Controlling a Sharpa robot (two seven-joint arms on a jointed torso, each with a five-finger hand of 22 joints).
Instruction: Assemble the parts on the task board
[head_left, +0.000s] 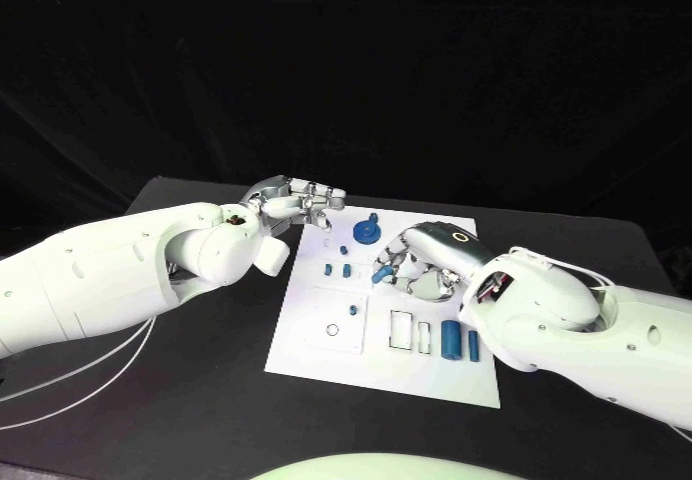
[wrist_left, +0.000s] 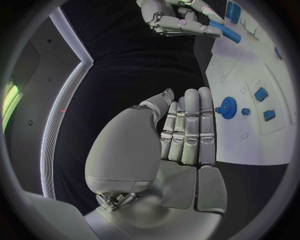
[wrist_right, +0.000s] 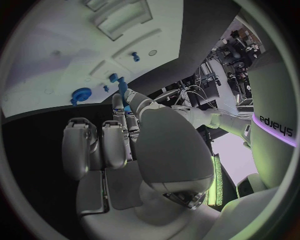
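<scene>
Black cloth hangs behind a black surface (head_left: 173, 400), and the white board (head_left: 325, 355) lies at the centre of the head view. My guess is the job is partway through at most. A blue gear (head_left: 366, 233) stands near the board's upper edge, a few small blue pieces (head_left: 338, 269) sit left of centre, and two blue bars (head_left: 462, 343) lie at the lower right, beside pale rectangular outlines that I take for unfilled slots. A small ring-shaped hole shows lower left of the board.

The right hand (head_left: 408, 268) is over the middle of the board with a blue peg (wrist_left: 224, 31) pinched between thumb and a finger, so this piece looks next to be seated. The left hand (head_left: 296, 203) hangs at the board's upper left corner, fingers straight and together, holding nothing.

The parts are small, plain blue plastic-looking pieces against matte white.
</scene>
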